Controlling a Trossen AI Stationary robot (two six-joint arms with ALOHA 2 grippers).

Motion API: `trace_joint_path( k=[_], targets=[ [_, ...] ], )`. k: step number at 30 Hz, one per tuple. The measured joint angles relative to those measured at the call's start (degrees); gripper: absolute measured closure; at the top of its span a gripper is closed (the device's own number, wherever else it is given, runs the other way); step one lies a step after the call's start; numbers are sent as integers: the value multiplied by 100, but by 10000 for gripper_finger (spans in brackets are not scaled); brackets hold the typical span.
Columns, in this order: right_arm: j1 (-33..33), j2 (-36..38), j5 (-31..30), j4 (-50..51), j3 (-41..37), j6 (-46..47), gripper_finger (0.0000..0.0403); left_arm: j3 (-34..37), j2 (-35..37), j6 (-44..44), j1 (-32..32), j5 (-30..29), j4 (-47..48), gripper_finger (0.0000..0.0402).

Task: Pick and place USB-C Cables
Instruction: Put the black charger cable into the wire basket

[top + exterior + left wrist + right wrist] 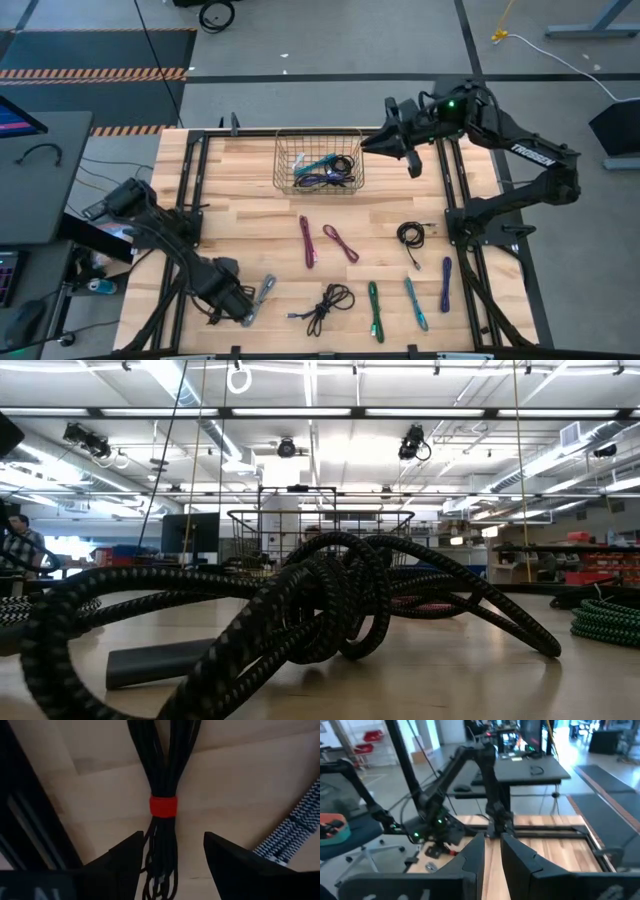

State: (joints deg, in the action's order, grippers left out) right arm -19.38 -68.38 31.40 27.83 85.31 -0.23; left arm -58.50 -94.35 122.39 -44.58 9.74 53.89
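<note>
Left end effector (170, 865) (fingers apart) straddles a black cable bundle (162, 780)

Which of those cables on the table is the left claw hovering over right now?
The black bundle near the table's front left corner, between the left gripper's open fingers. The black coil lies loose to its right; the coloured cables lie farther off.
</note>
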Motion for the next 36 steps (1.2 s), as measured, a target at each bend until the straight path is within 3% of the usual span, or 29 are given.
trace_joint_path(
  k=[10, 17, 21, 25, 31, 36],
  targets=[
    [276, 84, 179, -177, 1, 5, 335, 32, -375, -146, -4, -2, -88, 186],
    [449, 109, 181, -253, 1, 12, 335, 811, -333, -8, -24, 66, -1436, 187],
    [483, 110, 179, -250, 1, 53, 335, 883, -321, -90, 0, 68, -1418, 194],
    [483, 110, 179, -251, 1, 68, 335, 832, -331, -399, 62, 54, -1326, 237],
    [483, 110, 179, -251, 1, 68, 335, 828, -330, -446, 81, -44, -1386, 351],
    [483, 110, 177, -251, 1, 70, 335, 828, -322, -705, 80, -173, -1356, 355]
  ],
)
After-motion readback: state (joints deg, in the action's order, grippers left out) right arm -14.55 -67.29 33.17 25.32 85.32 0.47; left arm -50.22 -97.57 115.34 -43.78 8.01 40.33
